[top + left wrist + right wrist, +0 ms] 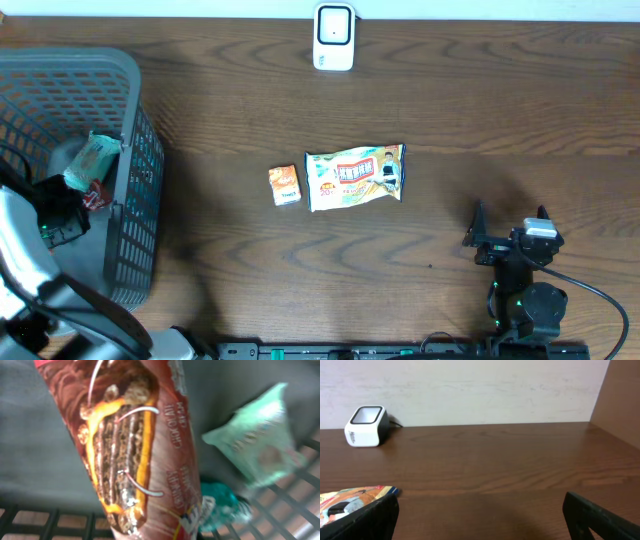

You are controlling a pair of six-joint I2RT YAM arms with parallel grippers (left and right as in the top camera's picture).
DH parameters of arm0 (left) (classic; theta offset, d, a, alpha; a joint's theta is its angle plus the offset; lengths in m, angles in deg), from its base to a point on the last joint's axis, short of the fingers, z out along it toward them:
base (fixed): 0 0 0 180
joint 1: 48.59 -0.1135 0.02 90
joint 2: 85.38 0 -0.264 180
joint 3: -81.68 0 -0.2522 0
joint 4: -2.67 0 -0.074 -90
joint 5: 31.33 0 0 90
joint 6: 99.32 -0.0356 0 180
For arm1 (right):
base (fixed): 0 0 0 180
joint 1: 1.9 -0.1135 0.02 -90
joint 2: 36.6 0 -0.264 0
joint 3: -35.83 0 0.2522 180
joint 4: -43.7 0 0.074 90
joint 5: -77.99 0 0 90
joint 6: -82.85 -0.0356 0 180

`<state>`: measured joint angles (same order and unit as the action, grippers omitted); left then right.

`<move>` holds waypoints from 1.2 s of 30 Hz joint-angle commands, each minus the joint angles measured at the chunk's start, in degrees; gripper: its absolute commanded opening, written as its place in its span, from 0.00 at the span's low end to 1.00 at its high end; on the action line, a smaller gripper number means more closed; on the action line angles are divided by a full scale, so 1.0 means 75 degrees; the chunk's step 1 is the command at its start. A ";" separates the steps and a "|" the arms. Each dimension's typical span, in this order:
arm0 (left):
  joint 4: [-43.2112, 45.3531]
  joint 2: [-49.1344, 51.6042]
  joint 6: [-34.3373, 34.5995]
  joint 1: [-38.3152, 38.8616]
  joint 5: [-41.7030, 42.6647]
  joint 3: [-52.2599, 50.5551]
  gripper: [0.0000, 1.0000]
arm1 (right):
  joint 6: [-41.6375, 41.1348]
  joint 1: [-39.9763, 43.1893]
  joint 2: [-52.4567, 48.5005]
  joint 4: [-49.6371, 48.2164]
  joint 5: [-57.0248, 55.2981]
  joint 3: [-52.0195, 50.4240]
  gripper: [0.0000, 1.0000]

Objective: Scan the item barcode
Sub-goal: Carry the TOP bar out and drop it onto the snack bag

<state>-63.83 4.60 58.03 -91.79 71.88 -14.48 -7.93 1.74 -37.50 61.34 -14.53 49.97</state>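
Blurry wrapper, both ends off-frame

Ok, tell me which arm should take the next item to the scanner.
Left. Its pincer is inside the basket, shut on the chocolate snack pack. The right pincer sits open and empty, far from the basket.

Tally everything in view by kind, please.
Snack packets on the table: 2 (orange pack, yellow bag)
Snack packets in the basket: 3 (brown bar, mint pack, teal pack)
Grey basket: 1
Barcode scanner: 1
Total: 7
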 commanded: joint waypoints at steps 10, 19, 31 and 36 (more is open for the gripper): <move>0.0487 -0.1894 -0.0093 0.0105 0.0367 0.0041 0.07 | 0.0082 0.0052 0.0020 0.0029 -0.0015 -0.0009 0.99; 0.2270 -0.3494 -0.0184 0.0108 0.1370 0.0041 0.08 | 0.0082 0.0052 0.0020 0.0029 -0.0015 -0.0009 0.99; 0.5251 -0.4010 0.0052 0.1125 0.3582 0.0041 0.07 | 0.0082 0.0052 0.0020 0.0029 -0.0015 -0.0009 0.99; 0.5557 -0.3972 -0.0286 0.2393 0.3500 0.0041 0.08 | 0.0082 0.0052 0.0020 0.0029 -0.0015 -0.0009 0.99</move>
<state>-23.87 -25.21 58.10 -78.78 96.34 -14.56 -7.93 1.74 -37.50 61.34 -14.53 49.97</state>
